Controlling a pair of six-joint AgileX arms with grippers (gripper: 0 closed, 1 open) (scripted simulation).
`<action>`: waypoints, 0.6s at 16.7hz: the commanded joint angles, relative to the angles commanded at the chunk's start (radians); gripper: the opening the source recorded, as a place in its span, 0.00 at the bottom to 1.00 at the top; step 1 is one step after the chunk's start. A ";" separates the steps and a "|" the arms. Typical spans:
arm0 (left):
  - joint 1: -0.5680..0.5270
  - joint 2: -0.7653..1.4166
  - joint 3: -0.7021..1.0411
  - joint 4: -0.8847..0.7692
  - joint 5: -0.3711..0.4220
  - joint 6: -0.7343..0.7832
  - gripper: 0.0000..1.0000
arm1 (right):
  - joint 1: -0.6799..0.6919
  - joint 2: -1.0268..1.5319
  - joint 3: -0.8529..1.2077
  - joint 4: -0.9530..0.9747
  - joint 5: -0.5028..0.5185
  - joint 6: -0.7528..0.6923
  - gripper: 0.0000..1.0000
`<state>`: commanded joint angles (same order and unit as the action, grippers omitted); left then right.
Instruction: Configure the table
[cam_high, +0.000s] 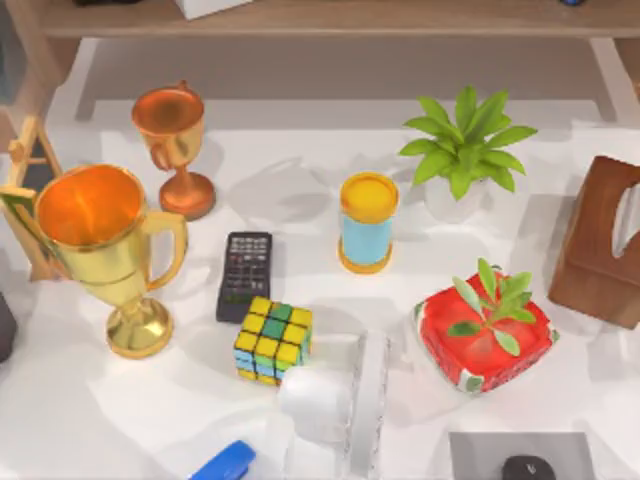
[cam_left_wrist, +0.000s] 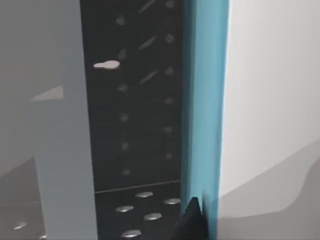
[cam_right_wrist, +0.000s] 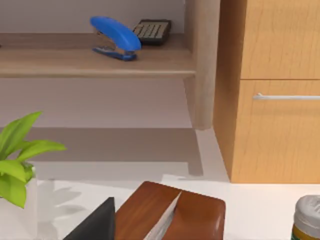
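Observation:
The table (cam_high: 80, 415) is a broad white top with many objects on it. A whitish, clear object stands near the front edge near the middle, beside a colour cube (cam_high: 272, 340); I cannot tell what it is. The right wrist view looks over a brown tissue box (cam_right_wrist: 172, 215) and a green plant (cam_right_wrist: 20, 155) toward a wooden shelf (cam_right_wrist: 95, 62), with a dark gripper part (cam_right_wrist: 95, 222) at the lower edge. A dark dotted surface (cam_left_wrist: 135, 125) and a teal strip (cam_left_wrist: 202, 110) lie very close in the left wrist view.
On the table stand a gold trophy (cam_high: 100, 250), a copper trophy (cam_high: 175, 145), a black remote (cam_high: 245, 275), a blue-and-yellow cup (cam_high: 367, 222), a potted plant (cam_high: 465, 150), a watermelon-patterned planter (cam_high: 485, 330), the tissue box (cam_high: 600, 240), a grey mat (cam_high: 520, 455) and a blue stapler (cam_high: 225, 463).

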<state>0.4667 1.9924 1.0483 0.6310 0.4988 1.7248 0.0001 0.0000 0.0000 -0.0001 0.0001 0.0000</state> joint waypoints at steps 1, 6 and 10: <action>0.000 0.000 0.000 0.000 0.000 0.000 0.45 | 0.000 0.000 0.000 0.000 0.000 0.000 1.00; 0.000 0.000 0.000 0.000 0.000 0.000 0.83 | 0.000 0.000 0.000 0.000 0.000 0.000 1.00; 0.000 0.000 0.000 0.000 0.000 0.000 1.00 | 0.000 0.000 0.000 0.000 0.000 0.000 1.00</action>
<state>0.4667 1.9924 1.0483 0.6310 0.4988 1.7248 0.0001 0.0000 0.0000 -0.0001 0.0001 0.0000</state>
